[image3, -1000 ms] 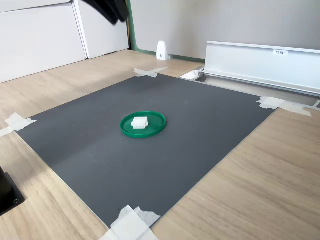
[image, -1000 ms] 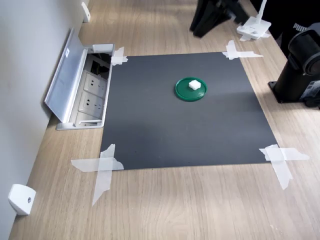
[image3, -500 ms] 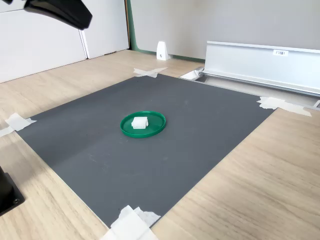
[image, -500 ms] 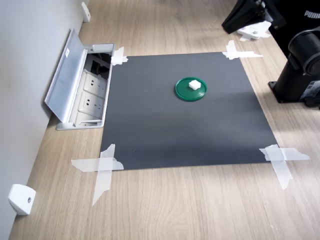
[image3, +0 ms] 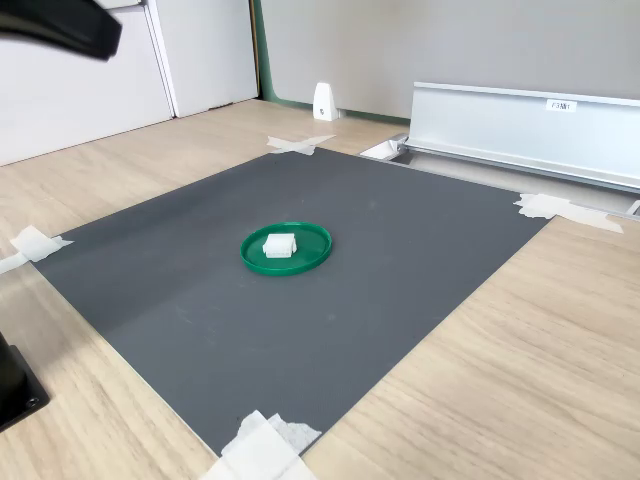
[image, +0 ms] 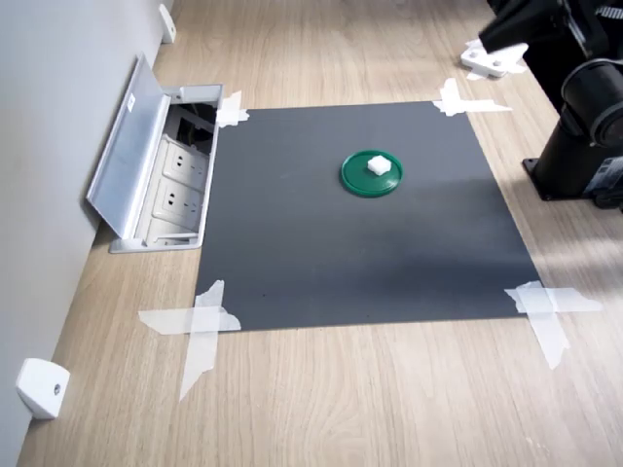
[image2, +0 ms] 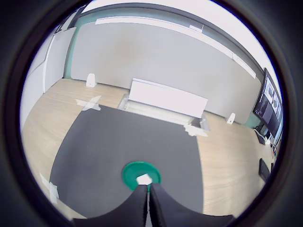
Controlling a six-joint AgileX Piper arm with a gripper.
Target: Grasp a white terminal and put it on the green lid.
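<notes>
**Terminal sits on the lid as the arm pulls away**

The white terminal (image: 377, 164) lies inside the raised rim of the green lid (image: 352, 182), which rests on the dark mat (image: 341, 263) taped to the desk (image: 389, 409); both exterior views and the wrist view agree on this. Over the last second the terminal and lid have not shifted, while the arm has swung off: in the first exterior view it went from above the mat's far edge to the upper right corner, and in the second exterior view it slid out toward the upper left. Judged from how things lie, the placing looks done and the arm seems to be retreating.

The gripper (image2: 147, 208) shows in the wrist view with its two dark fingers pressed together, only a thin seam between them and nothing held. It hangs well apart from the lid.

Little writing can be read. White letters at the right edge of the first exterior view look like "PUMA" (image: 591, 7), cut off by the frame. The open metal socket box (image: 146, 156) carries a small label (image3: 562, 104), too small to read
</notes>
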